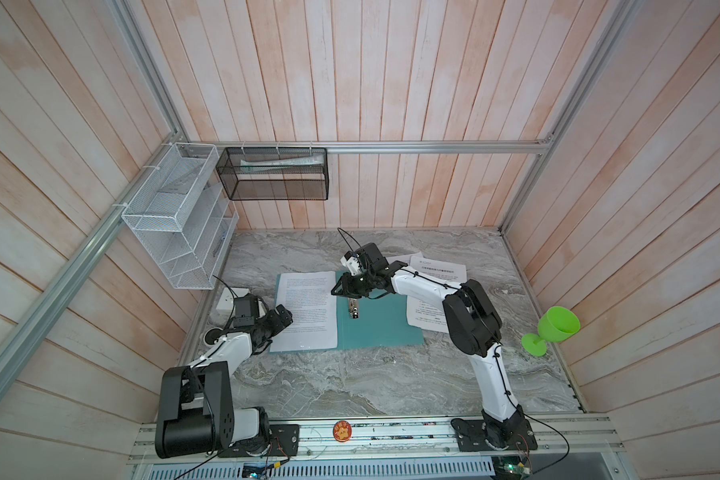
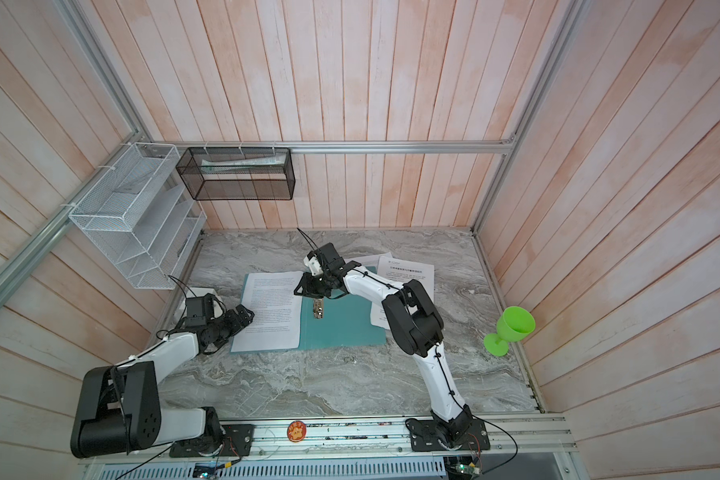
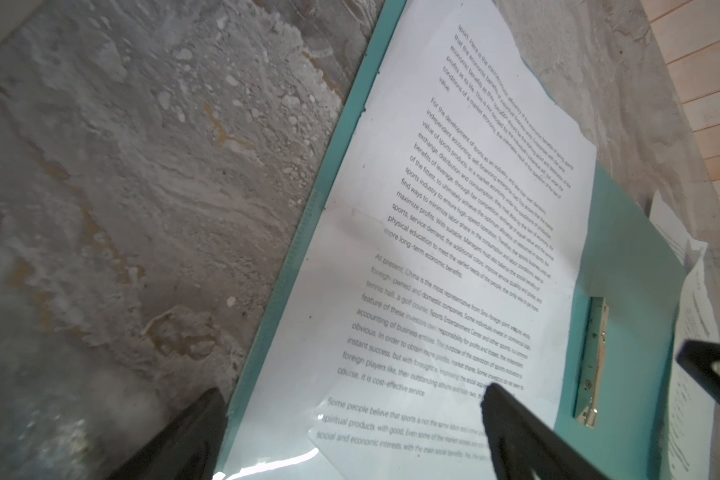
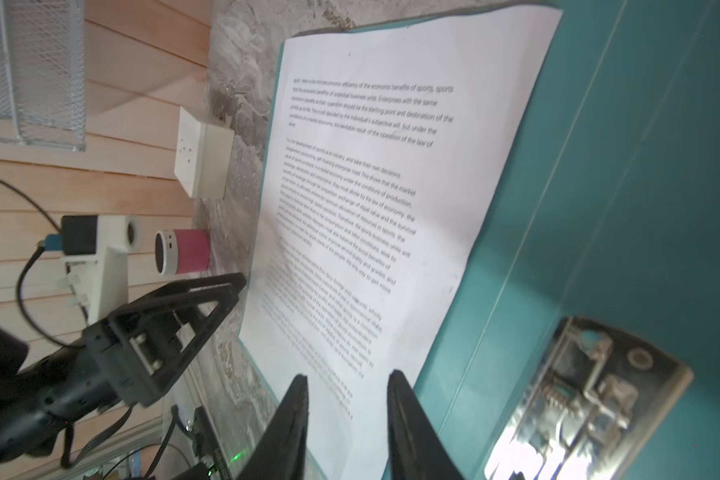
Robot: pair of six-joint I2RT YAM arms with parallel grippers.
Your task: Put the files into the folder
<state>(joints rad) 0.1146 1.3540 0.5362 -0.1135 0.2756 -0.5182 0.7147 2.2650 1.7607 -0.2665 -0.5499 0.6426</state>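
Lying open: the teal folder is flat on the marble tabletop, about mid-table, with its metal clip beside the spine.
In the folder: one white sheet of dense text lies flat on the left flap, with a teal margin along its outer edge.
Outside the folder: a headed sheet and more paper lie just beside the folder's right edge, partly hidden under the right arm.
Left arm: the left gripper has its fingers spread wide and empty. One is over the sheet, the other over bare marble.
Right arm: the right gripper has its fingers a narrow gap apart with nothing between them, above the sheet's inner edge near the clip.
Around: a green goblet stands at the table's right edge. A white mesh rack and a black mesh basket hang on the walls.
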